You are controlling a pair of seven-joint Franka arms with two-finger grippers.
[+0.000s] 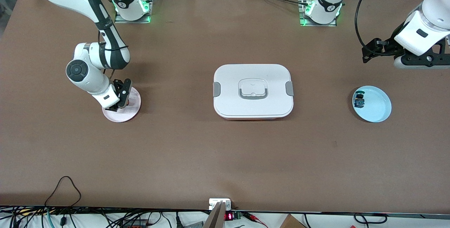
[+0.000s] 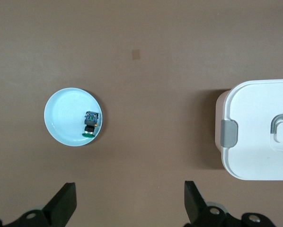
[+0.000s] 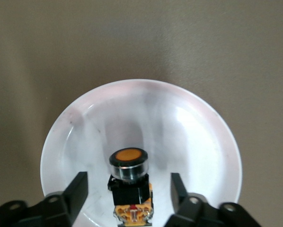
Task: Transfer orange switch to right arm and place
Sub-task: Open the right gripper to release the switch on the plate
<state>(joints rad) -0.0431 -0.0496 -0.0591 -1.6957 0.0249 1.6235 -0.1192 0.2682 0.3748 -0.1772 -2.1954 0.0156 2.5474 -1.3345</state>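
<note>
With the orange switch (image 3: 128, 182) resting in the pink plate (image 1: 132, 110) at the frame's left between the right pincer's (image 3: 128, 191) parted fingers, lifting straight up avoids nudging it, while the left pincer (image 2: 129, 205) waits wide open.

From high across the table (image 1: 225, 157) we face both bases; each wrist camera looks down on one plate
</note>
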